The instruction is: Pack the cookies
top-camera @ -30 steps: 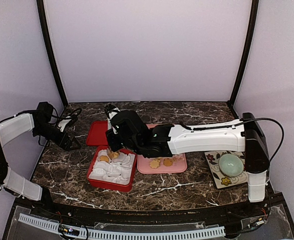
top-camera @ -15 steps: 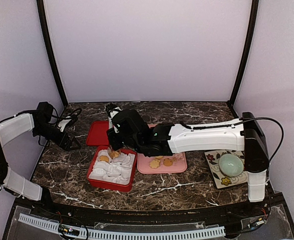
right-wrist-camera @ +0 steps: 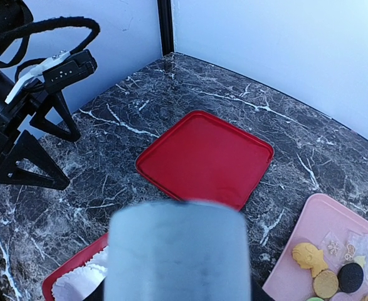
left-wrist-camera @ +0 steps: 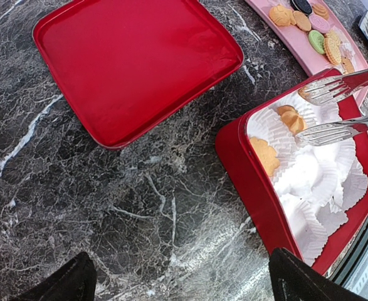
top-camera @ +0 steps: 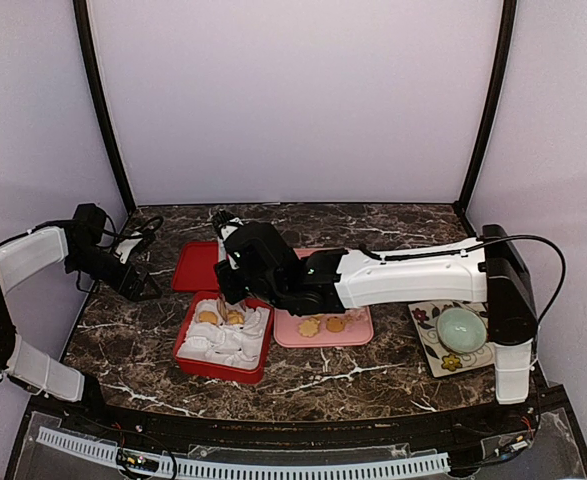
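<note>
Right gripper, seen from the left wrist camera as two slim, fork-like metal fingers, hangs low over the red box. Its fingers are apart and nothing is clamped between them. Its own wrist view is blocked by a blurred grey mass, so the fingers do not show there. Directly beneath the fingers, white pleated paper cups line the box. Three golden cookies rest in the cups around the fingertips: one just off the tips, one partly under the upper finger, and one a little beyond, by the box wall. Beside the gripper, back along its forearm, a pink tray lies just beside the box. It carries the rest of the cookies, among them a black cookie, a greenish one, a pink one and several golden ones. Ahead of the fingertips, past the far end of the box, a red lid lies flat on the marble table, hollow side up and apart from the box. Farther out on the same side, the left gripper hovers over bare marble with its black fingers spread wide and nothing between them. Farthest from the right gripper, near the base of its own arm, a pale green bowl sits on a flowered mat, well apart from the tray.
</note>
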